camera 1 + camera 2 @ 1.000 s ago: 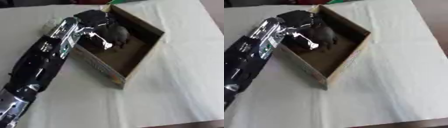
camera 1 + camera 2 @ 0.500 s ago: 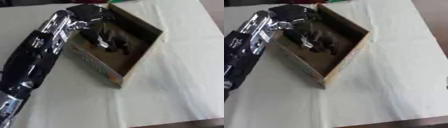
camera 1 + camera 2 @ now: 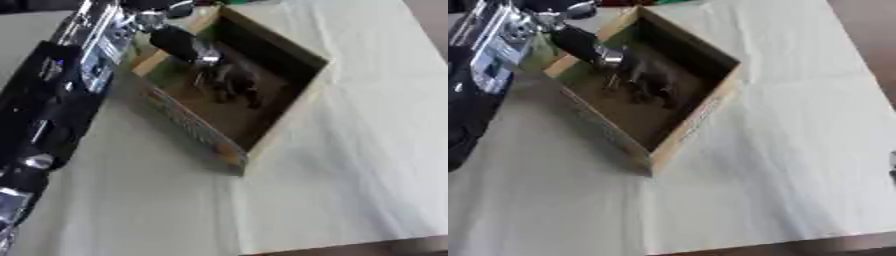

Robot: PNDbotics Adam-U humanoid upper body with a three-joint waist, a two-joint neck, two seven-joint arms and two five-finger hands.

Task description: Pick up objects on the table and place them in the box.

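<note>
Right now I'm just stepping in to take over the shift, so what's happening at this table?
The robot's left hand reaches over the far-left wall of an open cardboard box on a table covered in a pale cloth. Dark things lie on the box floor just beyond the fingers; what they are cannot be made out, nor whether the hand touches them. A pale green object shows on the cloth left of the box, partly behind the hand. Only a sliver of the right hand is seen.
</note>
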